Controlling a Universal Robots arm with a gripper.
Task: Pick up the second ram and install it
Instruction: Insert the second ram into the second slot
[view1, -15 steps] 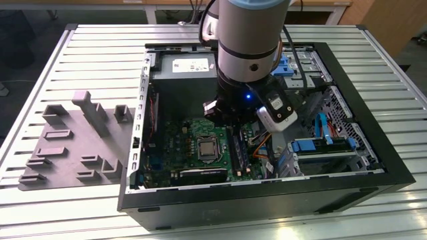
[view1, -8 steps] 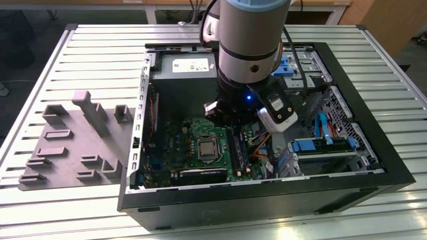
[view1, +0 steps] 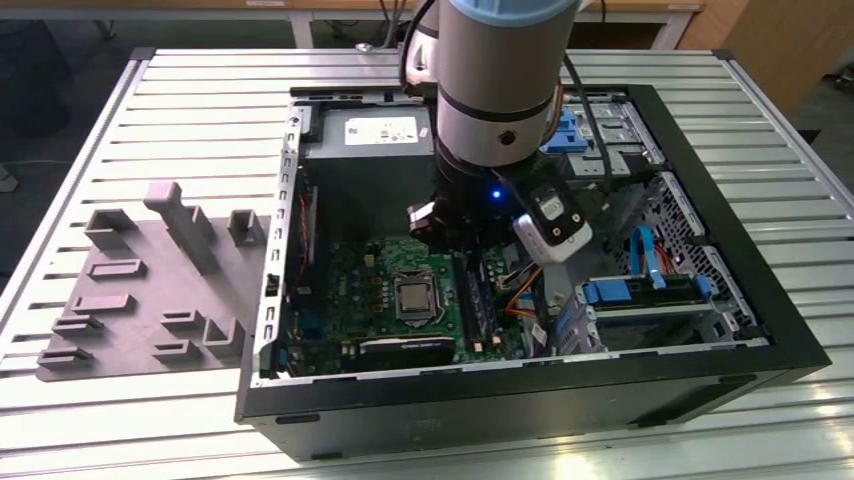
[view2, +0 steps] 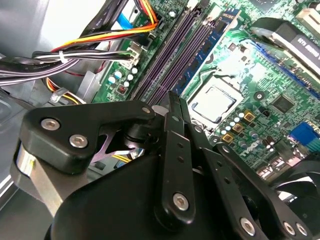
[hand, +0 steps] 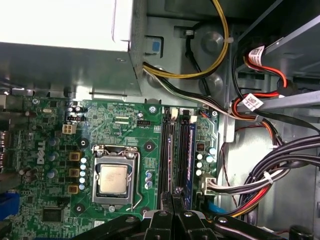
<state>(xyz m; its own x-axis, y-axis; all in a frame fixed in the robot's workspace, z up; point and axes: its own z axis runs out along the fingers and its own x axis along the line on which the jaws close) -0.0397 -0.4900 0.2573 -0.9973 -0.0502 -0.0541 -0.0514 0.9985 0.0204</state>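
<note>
Hanging low inside the walled case (view1: 534, 405), just beside the processor socket (hand: 113, 180); gripper (hand: 173, 199) pressed together, pinching nothing; little room past the socket, crowded by cables (hand: 280, 150); second ram (hand: 189, 150) seated upright between socket and cables, beside the fingertips.

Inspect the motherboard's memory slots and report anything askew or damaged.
Nothing stands out. A blue ram stick sits straight in its slot, parallel to the black slots beside it, and the gripper hovers just above them.

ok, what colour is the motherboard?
The motherboard is green; the first wrist view shows it best.
</note>
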